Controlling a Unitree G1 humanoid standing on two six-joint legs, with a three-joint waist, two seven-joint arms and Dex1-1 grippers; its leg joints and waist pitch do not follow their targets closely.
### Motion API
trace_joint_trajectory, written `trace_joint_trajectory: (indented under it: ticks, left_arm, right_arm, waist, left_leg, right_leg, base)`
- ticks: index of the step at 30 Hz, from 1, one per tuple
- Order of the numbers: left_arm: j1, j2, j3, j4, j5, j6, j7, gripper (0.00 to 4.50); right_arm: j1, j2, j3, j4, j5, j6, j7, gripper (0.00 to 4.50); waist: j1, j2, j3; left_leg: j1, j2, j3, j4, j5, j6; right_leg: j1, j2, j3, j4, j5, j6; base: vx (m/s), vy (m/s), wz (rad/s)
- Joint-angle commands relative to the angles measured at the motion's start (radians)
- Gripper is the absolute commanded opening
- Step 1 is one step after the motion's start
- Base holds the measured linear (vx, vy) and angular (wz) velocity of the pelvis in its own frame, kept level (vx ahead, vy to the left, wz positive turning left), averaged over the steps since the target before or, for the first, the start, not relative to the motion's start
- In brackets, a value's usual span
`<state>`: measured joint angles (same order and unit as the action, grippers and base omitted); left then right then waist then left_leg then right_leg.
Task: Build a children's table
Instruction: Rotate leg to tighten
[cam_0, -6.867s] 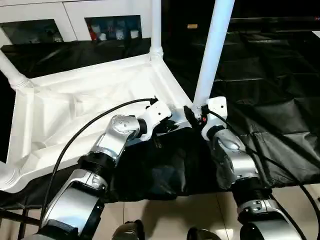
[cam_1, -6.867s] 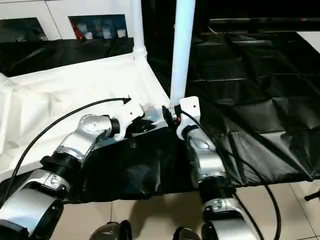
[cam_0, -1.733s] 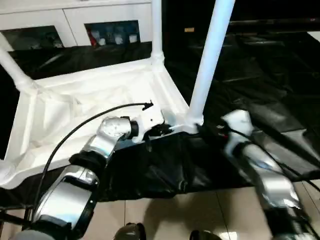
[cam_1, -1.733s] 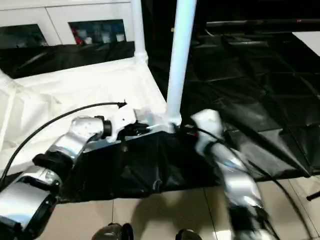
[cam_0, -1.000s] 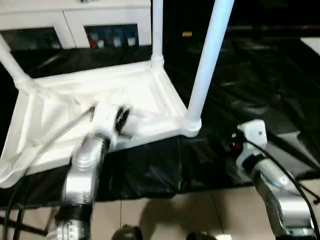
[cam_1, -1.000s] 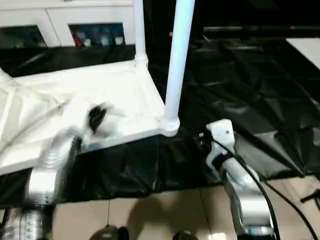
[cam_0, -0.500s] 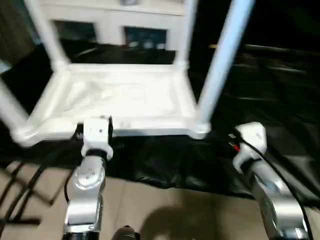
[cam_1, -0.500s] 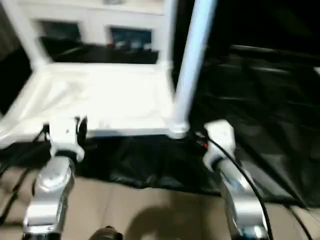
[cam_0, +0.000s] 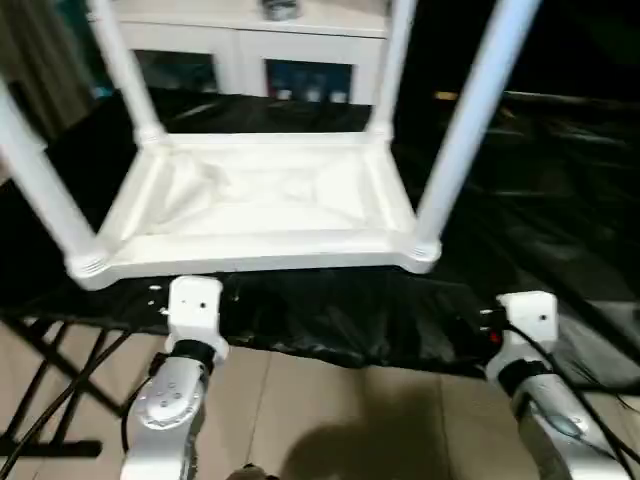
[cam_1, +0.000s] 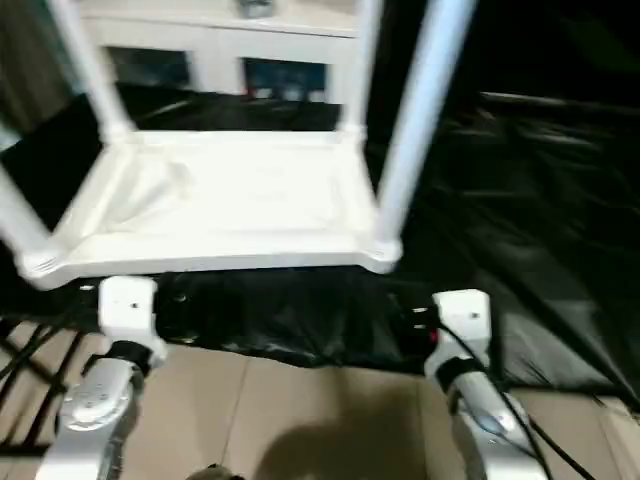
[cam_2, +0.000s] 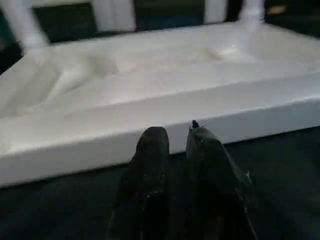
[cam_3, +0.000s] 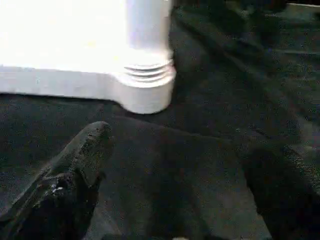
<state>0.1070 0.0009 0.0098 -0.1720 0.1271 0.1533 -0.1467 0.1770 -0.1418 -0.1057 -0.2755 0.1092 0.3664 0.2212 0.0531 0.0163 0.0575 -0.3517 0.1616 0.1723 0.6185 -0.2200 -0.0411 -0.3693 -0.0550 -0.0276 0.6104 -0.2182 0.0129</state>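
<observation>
Left end effector (cam_2: 172, 137) hangs just above the near edge of the black-draped surface (cam_0: 560, 200), fingers nearly together, holding nothing. Right end effector (cam_3: 185, 160) we note spread wide, empty, just short of the near right corner socket (cam_3: 146, 85). We see the children's table (cam_0: 260, 205) upside down on that surface, its four white legs (cam_0: 470, 120) standing up from the corners. White cabinet (cam_0: 270, 60) behind.
</observation>
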Motion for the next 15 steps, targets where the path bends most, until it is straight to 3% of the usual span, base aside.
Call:
trace_joint_trajectory:
  ticks: [1, 2, 3, 4, 5, 6, 7, 8, 9, 10, 11, 12, 13, 14, 15]
  left_arm:
    - [-0.013, -0.003, -0.041, -0.021, 0.021, -0.018, 0.007, 0.81]
    - [-0.014, -0.010, -0.048, -0.036, 0.018, -0.009, 0.006, 0.81]
    - [-0.014, -0.015, -0.050, -0.045, 0.015, -0.002, 0.006, 0.81]
    - [-0.014, -0.017, -0.051, -0.051, 0.013, 0.003, 0.006, 0.81]
    - [-0.011, -0.017, -0.051, -0.062, 0.011, 0.007, 0.007, 0.81]
    - [0.002, -0.011, -0.045, -0.076, 0.005, 0.012, 0.007, 0.81]
    - [0.002, -0.011, -0.045, -0.076, 0.005, 0.012, 0.007, 0.81]
    - [0.013, -0.009, -0.040, -0.081, 0.000, 0.012, 0.009, 0.81]
    - [0.025, -0.003, -0.033, -0.088, 0.000, 0.014, 0.013, 0.81]
    - [0.029, -0.003, -0.030, -0.092, -0.001, 0.014, 0.016, 0.81]
    - [0.040, -0.002, -0.019, -0.104, -0.003, 0.016, 0.025, 0.81]
    - [0.052, 0.002, -0.003, -0.117, -0.007, 0.016, 0.033, 0.81]
    - [0.053, 0.007, 0.007, -0.118, -0.010, 0.012, 0.033, 0.81]
    - [0.059, 0.005, 0.013, -0.121, -0.012, 0.014, 0.038, 0.81]
    - [0.072, 0.003, 0.018, -0.131, -0.002, 0.020, 0.050, 0.81]
  right_arm:
    - [0.004, -0.012, -0.017, -0.045, 0.013, 0.041, -0.007, 4.26]
    - [0.003, -0.016, -0.017, -0.053, 0.019, 0.047, -0.001, 4.26]
    - [0.003, -0.018, -0.016, -0.056, 0.022, 0.050, 0.002, 4.26]
    - [0.003, -0.018, -0.015, -0.058, 0.024, 0.051, 0.004, 4.26]
    - [0.004, -0.027, -0.008, -0.061, 0.015, 0.050, 0.009, 4.26]
    - [0.004, -0.041, 0.012, -0.071, 0.011, 0.056, 0.029, 4.26]
    - [0.004, -0.041, 0.012, -0.071, 0.011, 0.056, 0.029, 4.26]
    - [0.006, -0.046, 0.021, -0.078, 0.018, 0.060, 0.043, 4.26]
    - [0.007, -0.050, 0.033, -0.087, 0.031, 0.076, 0.059, 4.26]
    - [0.006, -0.051, 0.036, -0.087, 0.031, 0.076, 0.062, 4.26]
    - [0.005, -0.056, 0.047, -0.087, 0.028, 0.077, 0.068, 4.26]
    - [-0.004, -0.055, 0.060, -0.078, 0.019, 0.087, 0.065, 4.26]
    - [-0.011, -0.050, 0.067, -0.068, 0.012, 0.091, 0.058, 4.26]
    - [-0.014, -0.053, 0.077, -0.061, 0.006, 0.092, 0.058, 4.26]
    - [-0.016, -0.064, 0.095, -0.054, -0.004, 0.090, 0.068, 4.26]
  waist:
    - [-0.026, 0.000, -0.022]
    - [-0.038, 0.001, -0.013]
    - [-0.047, 0.003, -0.008]
    - [-0.062, 0.008, 0.001]
    - [-0.042, 0.033, -0.020]
    - [-0.072, 0.014, -0.008]
    - [-0.080, 0.003, -0.006]
    - [-0.094, -0.026, -0.010]
    - [-0.090, -0.051, -0.016]
    - [-0.085, -0.053, -0.026]
    - [-0.070, -0.055, -0.029]
    - [-0.072, -0.049, -0.025]
    - [-0.073, -0.032, -0.025]
    - [-0.079, -0.025, -0.022]
    - [-0.085, -0.017, -0.031]
  left_leg:
    - [0.116, 0.046, -0.009, -0.059, -0.597, -0.103]
    - [0.141, 0.055, -0.014, -0.065, -0.676, -0.079]
    - [0.147, 0.069, -0.023, -0.079, -0.725, -0.066]
    - [-0.009, 0.076, -0.068, -0.170, -0.798, -0.025]
    - [-0.011, 0.083, -0.074, -0.175, -0.839, -0.023]
    - [0.011, 0.095, -0.084, -0.187, -0.896, -0.004]
    - [0.026, 0.071, -0.069, -0.152, -0.848, 0.001]
    - [0.052, -0.002, -0.035, -0.025, -0.602, 0.009]
    - [0.039, -0.016, -0.027, 0.018, -0.449, 0.031]
    - [-0.031, -0.014, -0.045, 0.041, -0.244, 0.061]
    - [-0.030, -0.010, -0.051, 0.031, -0.205, 0.067]
    - [-0.021, 0.009, -0.060, -0.033, -0.193, 0.083]
    - [-0.023, 0.018, -0.068, -0.053, -0.201, 0.080]
    - [0.025, 0.041, -0.077, -0.080, -0.293, 0.083]
    - [0.059, 0.057, -0.086, -0.094, -0.388, 0.094]
  right_leg:
    - [-0.071, -0.001, 0.029, -0.153, -0.663, 0.011]
    - [-0.079, 0.023, 0.001, -0.154, -0.664, 0.026]
    - [-0.074, 0.027, -0.021, -0.141, -0.639, 0.024]
    - [0.075, -0.021, -0.055, -0.071, -0.601, 0.046]
    - [0.110, -0.046, -0.032, -0.015, -0.543, 0.034]
    - [0.096, -0.058, -0.018, 0.001, -0.477, 0.009]
    - [0.074, -0.064, -0.010, -0.055, -0.600, 0.014]
    - [0.034, -0.102, -0.010, -0.174, -0.987, 0.059]
    - [0.046, -0.134, 0.007, -0.198, -1.086, 0.064]
    - [0.113, -0.168, 0.041, -0.185, -1.087, 0.043]
    - [0.111, -0.165, 0.049, -0.181, -1.053, 0.015]
    - [0.100, -0.109, 0.019, -0.157, -0.864, -0.083]
    - [0.107, -0.091, 0.002, -0.144, -0.781, -0.106]
    - [0.079, -0.063, -0.025, -0.127, -0.639, -0.143]
    - [0.068, -0.052, -0.031, -0.105, -0.519, -0.192]
  base:
    - [-0.015, -0.004, -0.54]
    - [-0.015, -0.004, -0.54]
    - [0.010, 0.014, -0.84]
    - [-0.010, 0.028, -0.72]
    - [-0.010, 0.028, -0.72]
    - [-0.014, -0.009, -0.41]
    - [0.048, -0.071, -0.25]
    - [0.048, -0.071, -0.25]
    - [0.074, -0.066, -0.21]
    - [0.082, -0.036, -0.20]
    - [0.082, -0.036, -0.20]
    - [0.082, -0.030, -0.07]
    - [0.091, -0.010, -0.01]
    - [0.091, -0.010, -0.01]
    - [0.110, 0.005, 0.03]
